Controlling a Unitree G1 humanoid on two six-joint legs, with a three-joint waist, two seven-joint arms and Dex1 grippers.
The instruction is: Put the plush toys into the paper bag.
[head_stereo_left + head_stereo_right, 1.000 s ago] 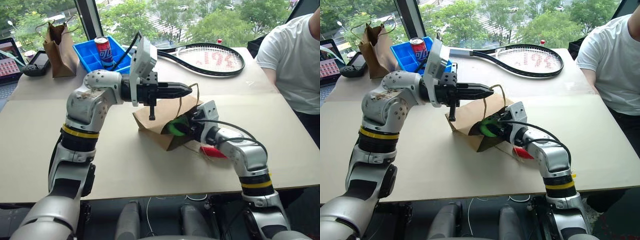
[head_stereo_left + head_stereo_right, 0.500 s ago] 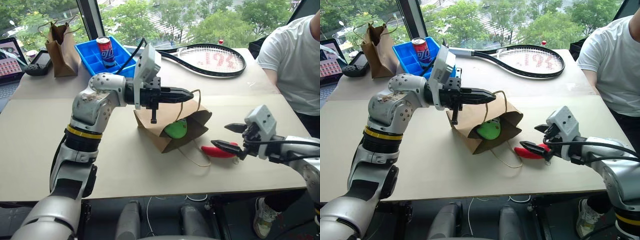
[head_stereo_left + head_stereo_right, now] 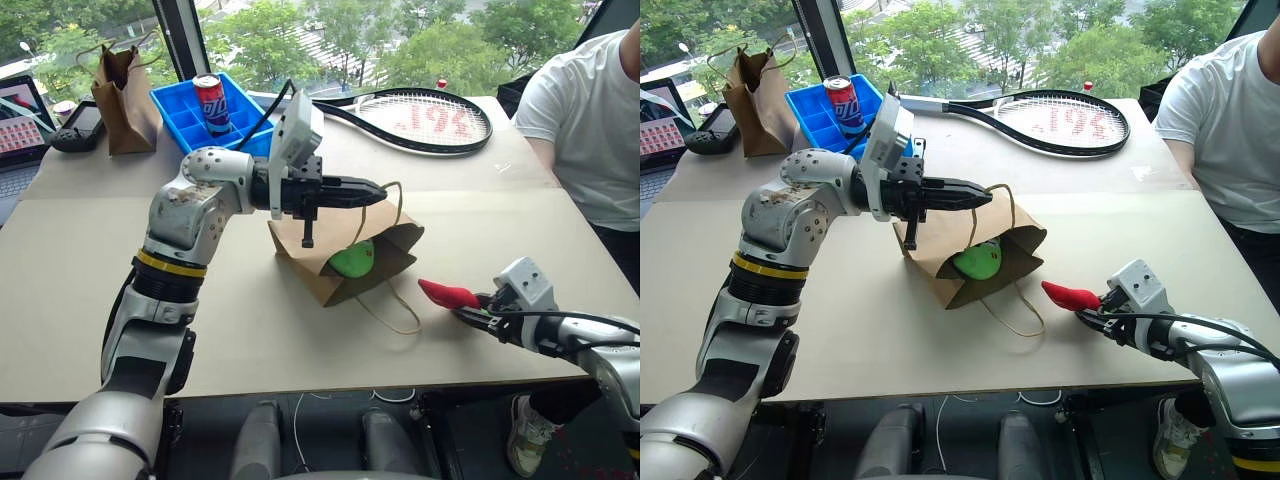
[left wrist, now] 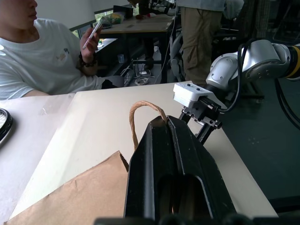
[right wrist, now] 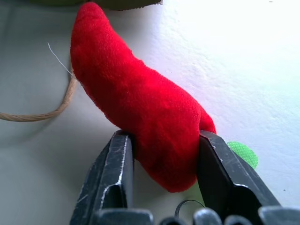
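While the right gripper (image 5: 161,154) pinched the red chili plush (image 3: 1070,295) near its stem end, most of the toy jutted ahead of the fingertips, so a slip or droop on the way to the bag looked the likeliest fault.

- Left gripper (image 3: 375,189): closed on a twine handle (image 4: 140,112), holding up the upper lip of the light-brown paper bag (image 3: 320,265), which lay on its side directly below it, mouth facing the right gripper. If that thin loop slid out, the mouth could sag shut.
- Green plush (image 3: 352,259): already inside the mouth, just under the left fingertips. It sat near the edge, so the chili could nudge it back out on entry.
- Second handle (image 3: 1015,318): loose on the table between bag and right gripper, and liable to snag the toy.
- Surface: pale, flat table (image 3: 80,280), broad and bare around both grippers.
- Beyond the left arm: tennis racket (image 3: 420,118), blue tray (image 3: 175,105) with a drinks can (image 3: 210,103), darker narrow paper bag (image 3: 120,85).
- Room: windows onto trees; a seated person in a white shirt (image 3: 585,120) beyond the right gripper.
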